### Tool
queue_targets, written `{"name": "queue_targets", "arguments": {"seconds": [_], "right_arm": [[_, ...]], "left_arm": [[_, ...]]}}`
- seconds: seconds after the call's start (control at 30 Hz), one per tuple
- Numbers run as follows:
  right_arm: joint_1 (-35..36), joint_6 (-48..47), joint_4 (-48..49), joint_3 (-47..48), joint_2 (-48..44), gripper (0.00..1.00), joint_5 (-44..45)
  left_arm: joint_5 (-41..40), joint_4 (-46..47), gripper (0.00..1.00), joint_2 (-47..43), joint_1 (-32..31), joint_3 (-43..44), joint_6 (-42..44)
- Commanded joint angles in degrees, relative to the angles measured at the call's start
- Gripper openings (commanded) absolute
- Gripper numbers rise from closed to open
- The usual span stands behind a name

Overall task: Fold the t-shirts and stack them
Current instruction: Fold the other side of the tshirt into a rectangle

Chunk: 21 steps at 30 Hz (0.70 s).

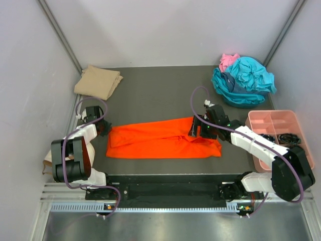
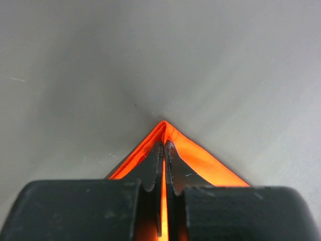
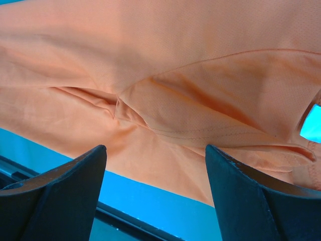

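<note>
A bright orange t-shirt [image 1: 160, 141] lies folded into a long strip across the middle of the dark mat. My left gripper [image 1: 104, 128] is shut on the orange t-shirt's left edge; in the left wrist view the cloth [image 2: 200, 158] is pinched between the closed fingers [image 2: 156, 163]. My right gripper [image 1: 194, 131] hovers open over the shirt's right part; in the right wrist view the orange cloth [image 3: 165, 100] fills the frame between the spread fingers [image 3: 65, 186]. A folded tan t-shirt [image 1: 98, 81] lies at the back left. Teal t-shirts [image 1: 244, 80] and a pink one [image 1: 228, 60] are piled at the back right.
A pink plastic compartment tray [image 1: 279, 119] with small dark items stands at the right edge, beside my right arm. Grey walls enclose the mat [image 1: 160, 95] on three sides. A cream thing [image 1: 48, 163] sits behind my left arm's base.
</note>
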Motion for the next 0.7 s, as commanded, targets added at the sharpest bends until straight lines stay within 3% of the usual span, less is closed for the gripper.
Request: {"name": "queue_targets", "arguments": {"seconds": [0.0,0.67], "right_arm": [[0.52,-0.47,-0.16,1.16,-0.48,0.79,1.32],[0.52,-0.82,-0.43,1.34,-0.13,0.80,1.05]], "left_arm": [[-0.13,2.32,0.00,1.26,0.28,0.46,-0.13],[-0.75,4.61,0.00,6.37,0.28,9.16,-1.10]]}}
